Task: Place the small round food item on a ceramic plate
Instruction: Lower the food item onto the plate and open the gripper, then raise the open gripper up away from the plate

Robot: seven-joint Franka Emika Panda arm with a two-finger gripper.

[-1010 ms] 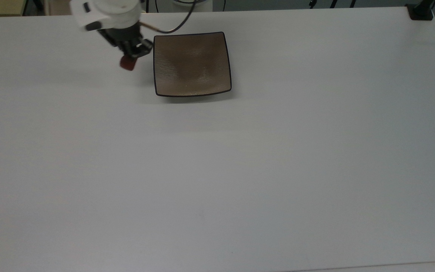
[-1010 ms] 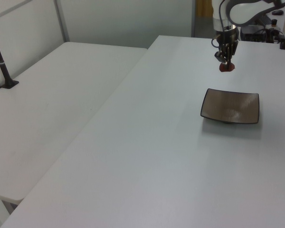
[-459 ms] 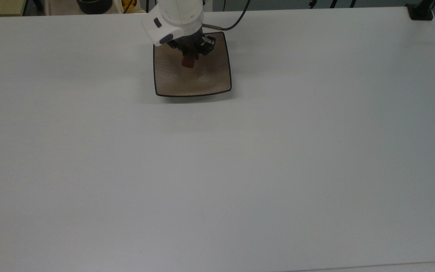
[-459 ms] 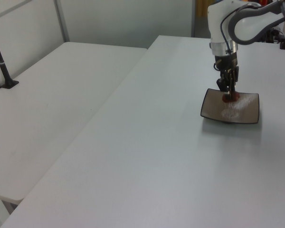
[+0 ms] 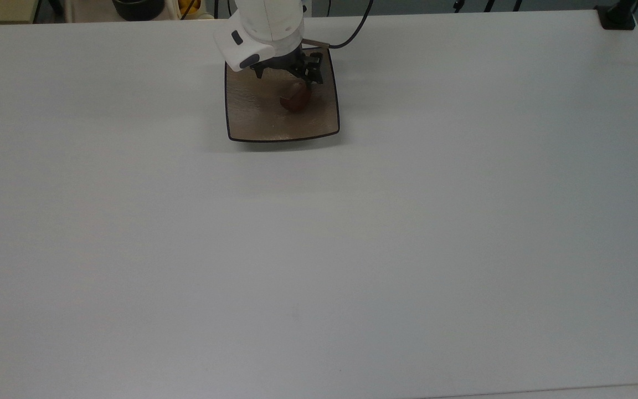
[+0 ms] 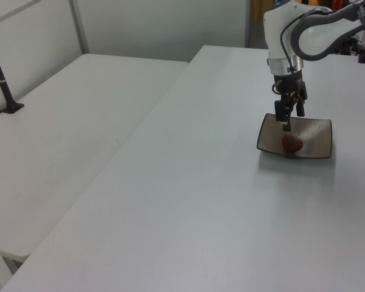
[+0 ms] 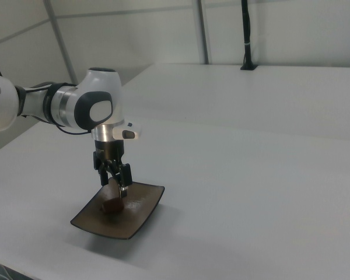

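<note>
The small round food item (image 5: 297,99) lies on the ceramic plate (image 5: 252,119), near the middle of the dish and a little toward the top view's right. In the left view the dark reddish lump (image 6: 292,143) sits in the dipped centre of the plate (image 6: 319,131), at the right of the frame about halfway down; in the right view it rests (image 7: 112,205) on the dish (image 7: 143,213) at the lower left of the frame.

The hand (image 5: 297,75) hangs just above the lump, apart from it, at the upper middle of the top view. In the left view its fingers (image 6: 288,115) point down with a gap between them, spread and gripping nothing; the right view shows the hand (image 7: 118,178) likewise parted and clear of the food.

The white arm (image 7: 76,108) reaches in from the right view's left edge. The plate stands on a pale grey surface (image 5: 352,249). A black cable (image 5: 352,36) curves from the arm's wrist toward the top edge of the top view.
</note>
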